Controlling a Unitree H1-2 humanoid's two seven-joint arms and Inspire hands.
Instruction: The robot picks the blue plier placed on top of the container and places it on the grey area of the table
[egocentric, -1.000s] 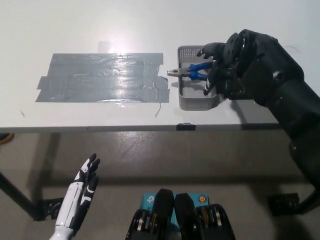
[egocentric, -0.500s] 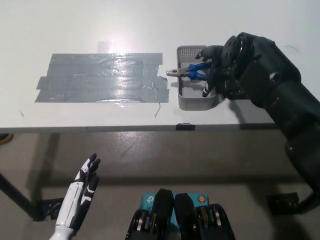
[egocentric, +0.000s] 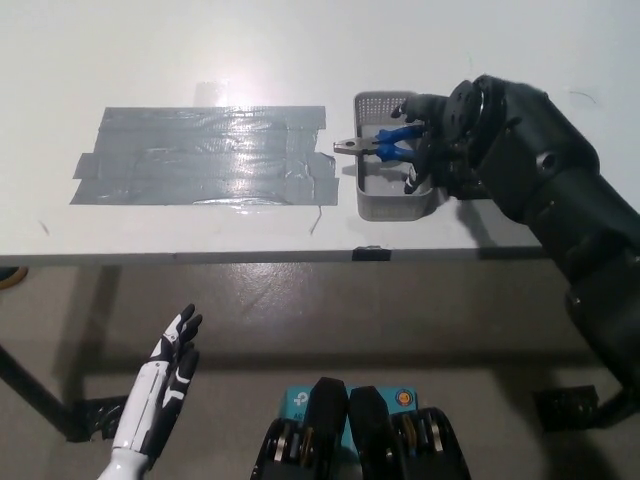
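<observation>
While I watch the head cam, the black right hand (egocentric: 440, 135) sits over the right side of the grey container (egocentric: 393, 180), fingers curled down around the blue handles of the blue plier (egocentric: 385, 143). Can't tell if the fingers actually clamp the handles or just wrap near them w/o contact, too dark and bunched up. Plier lies across the container's top, metal nose poking out past the left rim toward the grey area (egocentric: 205, 155), handles running right under the hand. So the plier is directly below and left of the palm, nose free, handles partly hidden by fingers.

Grey area is a patch of overlapping tape strips on the white table (egocentric: 150, 60), just beside the container's left wall, glare on the middle of it. Container is near the table's front edge, its upper end perforated.

White left hand (egocentric: 165, 385) hangs low at lower left, in front of the table and a bit above its level, fingers apart and straight, holding nothing.

No brand, label or writing I can read anywhere on plier, container or tape
</observation>
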